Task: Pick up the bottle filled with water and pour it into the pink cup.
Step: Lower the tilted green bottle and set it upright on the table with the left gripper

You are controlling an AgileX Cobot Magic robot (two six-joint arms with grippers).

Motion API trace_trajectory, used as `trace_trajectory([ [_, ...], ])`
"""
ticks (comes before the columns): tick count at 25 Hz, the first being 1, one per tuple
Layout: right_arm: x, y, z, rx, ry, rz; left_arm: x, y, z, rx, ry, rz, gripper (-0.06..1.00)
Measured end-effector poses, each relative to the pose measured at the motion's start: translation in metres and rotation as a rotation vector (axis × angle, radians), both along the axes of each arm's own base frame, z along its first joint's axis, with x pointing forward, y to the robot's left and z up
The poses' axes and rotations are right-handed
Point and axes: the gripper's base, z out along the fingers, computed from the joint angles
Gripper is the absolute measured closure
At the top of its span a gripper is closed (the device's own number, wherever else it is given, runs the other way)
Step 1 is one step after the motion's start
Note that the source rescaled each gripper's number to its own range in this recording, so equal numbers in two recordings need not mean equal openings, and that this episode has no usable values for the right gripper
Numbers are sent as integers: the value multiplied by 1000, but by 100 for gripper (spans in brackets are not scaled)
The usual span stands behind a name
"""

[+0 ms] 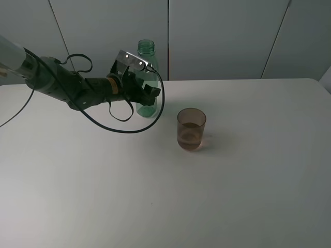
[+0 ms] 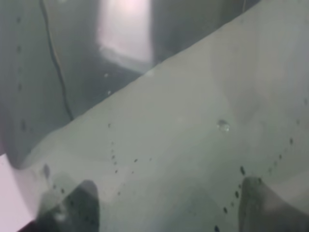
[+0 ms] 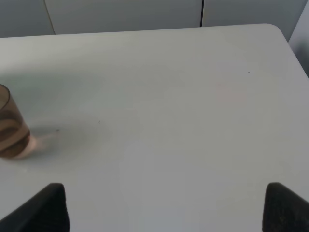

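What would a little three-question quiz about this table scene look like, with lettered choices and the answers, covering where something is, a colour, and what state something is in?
1. Where does the cup stand relative to the bottle in the overhead view?
A. To its right and nearer the camera
B. Behind it
C. On top of it

2. What colour tint does the bottle have?
A. Blue
B. Green
C. Red

3. What is on the bottle's neck?
A. A white cap
B. Nothing, it is uncapped
C. A straw

Answers:
1 A: the cup sits on the table to the right of the bottle and closer.
2 B: its plastic looks green.
3 B: the threaded neck is bare, while the left gripper is at the bottle's body.
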Motion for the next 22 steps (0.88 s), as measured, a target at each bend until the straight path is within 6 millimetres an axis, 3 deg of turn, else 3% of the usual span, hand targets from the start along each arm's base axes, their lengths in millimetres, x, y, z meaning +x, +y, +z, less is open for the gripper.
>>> trace_trajectory([
  [9, 0, 0, 0, 0, 0, 0, 0, -2, 4, -38, -28, -13, 92],
  [10, 0, 0, 0, 0, 0, 0, 0, -2, 4, -40, -30, -14, 66],
  [11, 0, 0, 0, 0, 0, 0, 0, -2, 4, -43, -32, -15, 26],
  [12, 0, 0, 0, 0, 0, 0, 0, -2, 5, -46, -33, -15, 11],
  [14, 0, 0, 0, 0, 0, 0, 0, -2, 5, -47, -32, -15, 2],
  [16, 0, 0, 0, 0, 0, 0, 0, -3, 5, -52, -27, -14, -1],
  [22, 0, 0, 0, 0, 0, 0, -1, -3, 4, -82, 6, -1, -2],
])
